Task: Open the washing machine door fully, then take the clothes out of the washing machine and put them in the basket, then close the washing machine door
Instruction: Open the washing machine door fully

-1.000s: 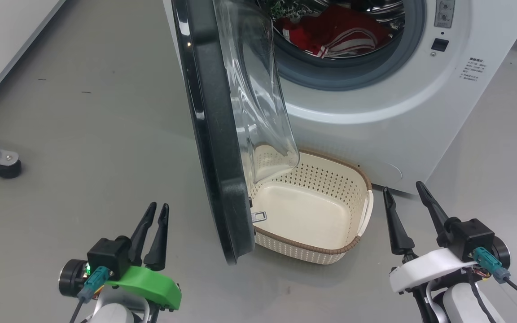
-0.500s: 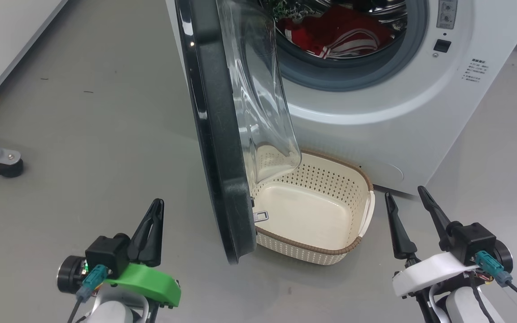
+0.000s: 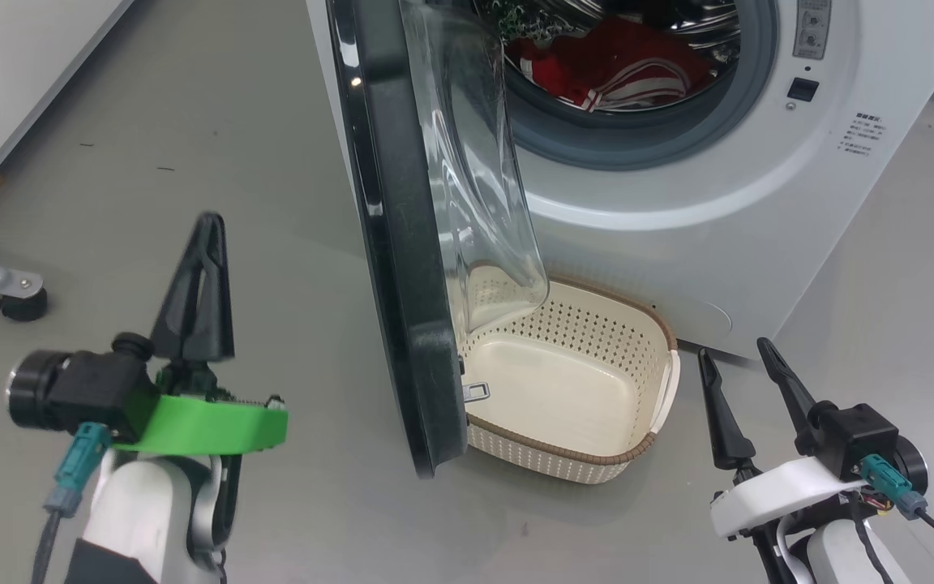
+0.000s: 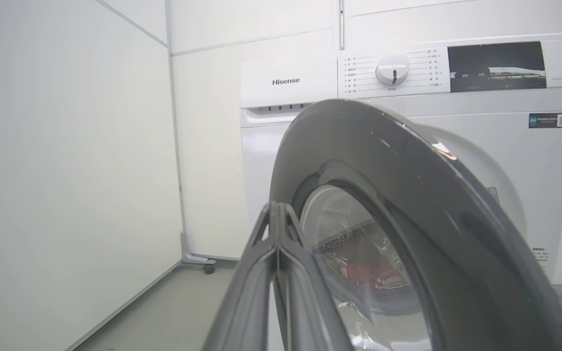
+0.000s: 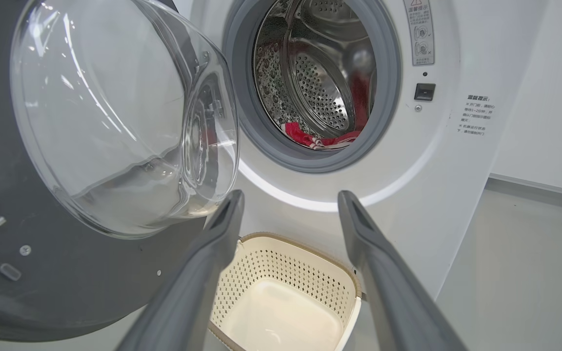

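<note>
left gripper (image 3: 209, 223) aloft, jaws together

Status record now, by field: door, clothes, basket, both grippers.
washing machine door: open partway, edge-on in the head view, no gripper touching it
clothes: red, inside the washing machine drum
basket: empty, in front of the machine, partly under the door
left gripper: shut, raised, left of the door
right gripper: open, low, right of the basket
</note>
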Robot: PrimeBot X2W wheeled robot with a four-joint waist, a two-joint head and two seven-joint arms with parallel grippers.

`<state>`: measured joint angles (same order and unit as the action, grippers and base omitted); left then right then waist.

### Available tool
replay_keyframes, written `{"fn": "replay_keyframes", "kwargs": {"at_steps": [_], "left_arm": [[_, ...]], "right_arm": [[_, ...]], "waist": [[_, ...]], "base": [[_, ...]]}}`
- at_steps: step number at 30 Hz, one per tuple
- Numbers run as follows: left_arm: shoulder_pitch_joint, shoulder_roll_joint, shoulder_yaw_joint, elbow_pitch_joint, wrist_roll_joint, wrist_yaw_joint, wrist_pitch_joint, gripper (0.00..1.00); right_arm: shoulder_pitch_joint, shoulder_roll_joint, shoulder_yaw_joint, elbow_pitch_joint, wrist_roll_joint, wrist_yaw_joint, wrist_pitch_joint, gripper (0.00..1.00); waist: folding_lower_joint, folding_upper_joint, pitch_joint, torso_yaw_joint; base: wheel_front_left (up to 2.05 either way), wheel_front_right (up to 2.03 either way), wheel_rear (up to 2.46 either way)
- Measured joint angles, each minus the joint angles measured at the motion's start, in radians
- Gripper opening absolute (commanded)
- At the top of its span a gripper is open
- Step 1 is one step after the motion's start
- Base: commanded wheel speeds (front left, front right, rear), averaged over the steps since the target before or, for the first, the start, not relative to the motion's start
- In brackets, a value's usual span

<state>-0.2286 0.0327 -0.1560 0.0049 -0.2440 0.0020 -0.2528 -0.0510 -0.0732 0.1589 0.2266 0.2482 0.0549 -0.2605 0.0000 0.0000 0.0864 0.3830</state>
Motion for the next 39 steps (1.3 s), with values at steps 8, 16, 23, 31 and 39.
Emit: {"fn": "replay_keyframes", "kwargs": {"at_steps": [8,16,23,31,39], "left_arm": [[-0.078,0.0,-0.003,-0.229,0.019,0.001,-0.005,0.0],[-0.09,0.0,-0.111,-0.365,0.018,-0.039,-0.005,0.0],[-0.047,0.002,-0.26,-0.361,0.005,-0.081,-0.005,0.0],[0.093,0.015,-0.405,-0.231,-0.03,-0.106,0.034,0.0],[0.119,0.03,-0.473,-0.138,-0.047,-0.114,0.1,0.0]], "right_arm": [[0.011,0.007,-0.014,0.0,-0.005,0.01,0.0,1.0],[0.022,0.011,-0.019,0.002,-0.013,0.02,0.0,1.0],[0.022,0.012,-0.02,0.002,-0.02,0.026,0.0,1.0],[0.022,0.016,-0.023,0.002,-0.021,0.032,0.0,1.0],[0.022,0.017,-0.025,0.002,-0.024,0.04,0.0,1.0]], "waist": [[0.0,0.0,-0.009,-0.001],[0.0,0.0,-0.015,-0.009],[0.0,0.0,-0.019,-0.019],[0.0,0.0,-0.014,-0.027],[0.0,0.0,-0.004,-0.034]], "base": [[0.0,0.0,0.0],[0.0,0.0,0.0],[0.0,0.0,0.0],[0.0,0.0,0.0],[0.0,0.0,0.0]]}}
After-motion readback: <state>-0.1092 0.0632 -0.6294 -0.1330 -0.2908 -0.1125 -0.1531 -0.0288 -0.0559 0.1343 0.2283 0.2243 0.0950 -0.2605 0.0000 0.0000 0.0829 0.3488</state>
